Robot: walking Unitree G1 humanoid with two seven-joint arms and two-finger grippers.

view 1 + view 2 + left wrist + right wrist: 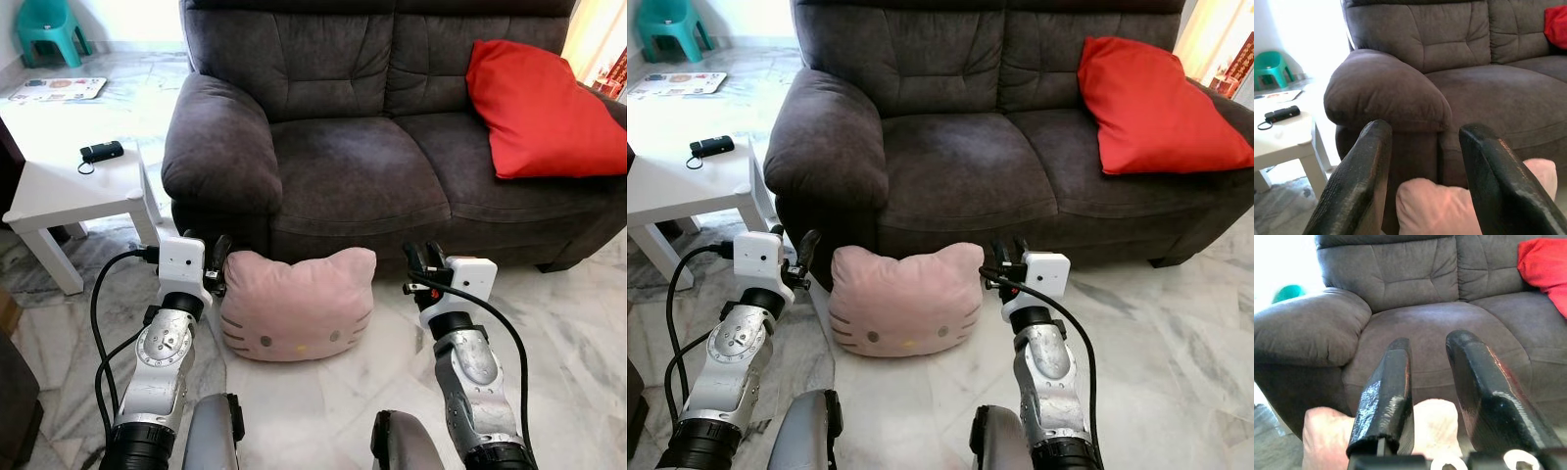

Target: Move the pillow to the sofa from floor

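Observation:
A pink cat-face pillow (297,305) stands on the marble floor against the front of the dark grey sofa (362,166). My left gripper (210,262) hovers at the pillow's left ear, fingers (1359,181) open with the pink ear (1440,208) below the gap. On the pillow's right side my right gripper (423,260) is level with its top corner, fingers (1386,396) open and holding nothing; the pillow (1435,423) lies just to their left. The sofa seat (965,162) behind is bare on its left half.
A red cushion (534,108) leans on the sofa's right seat. A white side table (73,186) with a small black device (102,151) stands left of the sofa arm. A green stool (51,27) and a flat mat (59,89) lie at the back left.

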